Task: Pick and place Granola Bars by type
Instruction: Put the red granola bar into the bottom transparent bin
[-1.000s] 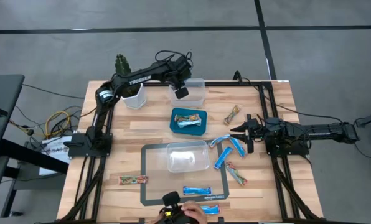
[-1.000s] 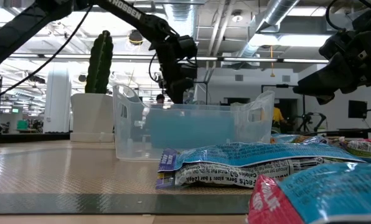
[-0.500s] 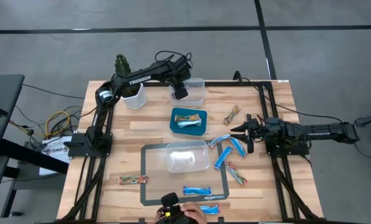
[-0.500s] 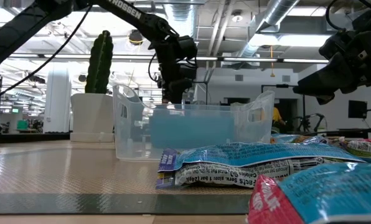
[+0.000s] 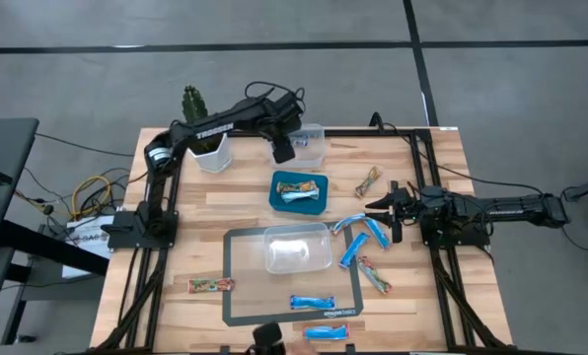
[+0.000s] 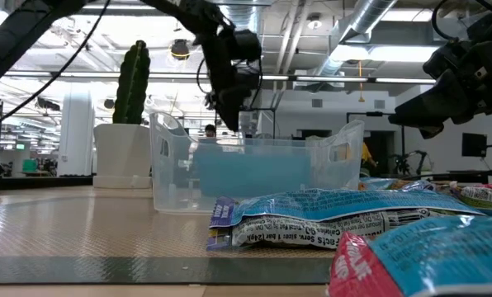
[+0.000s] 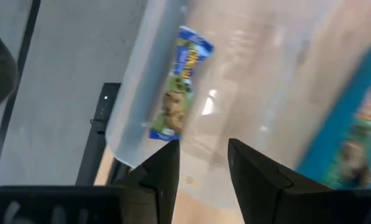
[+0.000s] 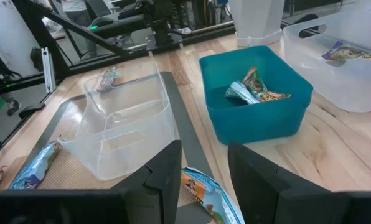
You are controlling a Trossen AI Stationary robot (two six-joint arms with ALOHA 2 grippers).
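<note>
Taking the teal tray (image 5: 300, 191) at the middle of the wooden table (image 5: 245, 187) as the landmark, the potted cactus (image 5: 198, 123) stands far to its left and toward the back edge. A tan bar (image 5: 211, 286) lies well to the tray's front left, alone on the wood beside the grey mat (image 5: 237, 296).

The left gripper (image 5: 283, 153) hangs just behind the tray, over the clear bin (image 5: 308, 145) at the back. Its fingers (image 7: 159, 168) stand parted with nothing between them, and one wrapped bar (image 7: 180, 84) lies on the floor of that bin beneath them. The teal tray itself holds two bars (image 5: 298, 189), a tan one and a blue one, touching each other.

Directly in front of the tray a second clear bin (image 5: 297, 247) sits on the grey mat; no bar shows in it. Nearer the front edge, one blue bar lies on the mat and another on the wood just in front of it.

Right of the tray, a tan bar (image 5: 369, 181) lies alone, and front right of it several blue bars (image 5: 363, 240) cluster with another tan bar (image 5: 376, 275) just beyond them.

The right gripper (image 5: 391, 209) waits to the tray's right, above that cluster, its fingers (image 8: 167, 168) apart and holding nothing.
</note>
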